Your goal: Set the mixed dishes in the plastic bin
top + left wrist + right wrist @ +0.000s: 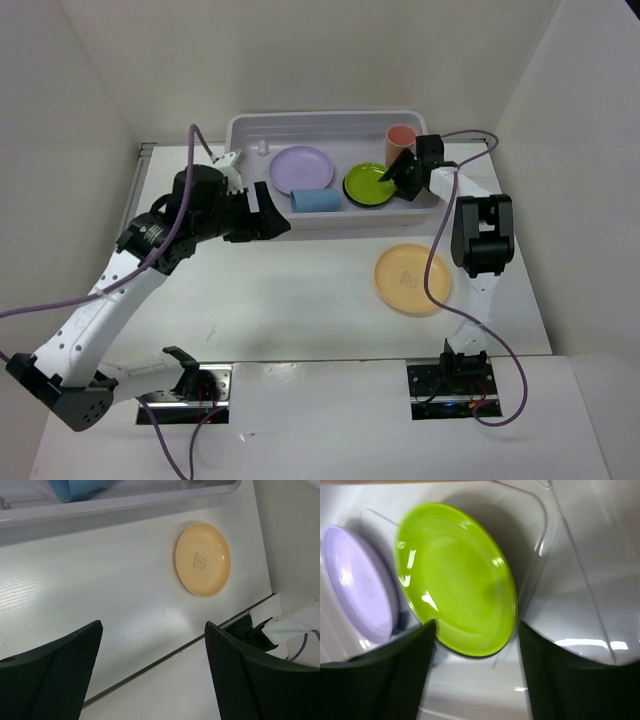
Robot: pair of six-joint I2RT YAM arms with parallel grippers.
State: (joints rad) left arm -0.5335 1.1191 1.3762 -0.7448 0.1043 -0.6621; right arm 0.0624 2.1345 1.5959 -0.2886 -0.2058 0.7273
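White surface (290,300), pale walls (80,110) around; bin (320,116) at 12 o'clock, orange-yellow plate (412,279) at 4. L pincer (152,647) released, empty; R pincer (477,630) released over lime plate (455,575).

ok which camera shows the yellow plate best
The left wrist view: the yellow plate lies whole and unobstructed on the table, its centre mark visible. The top external view shows it smaller, with the right arm's cable crossing its right edge. The right wrist view does not show it.
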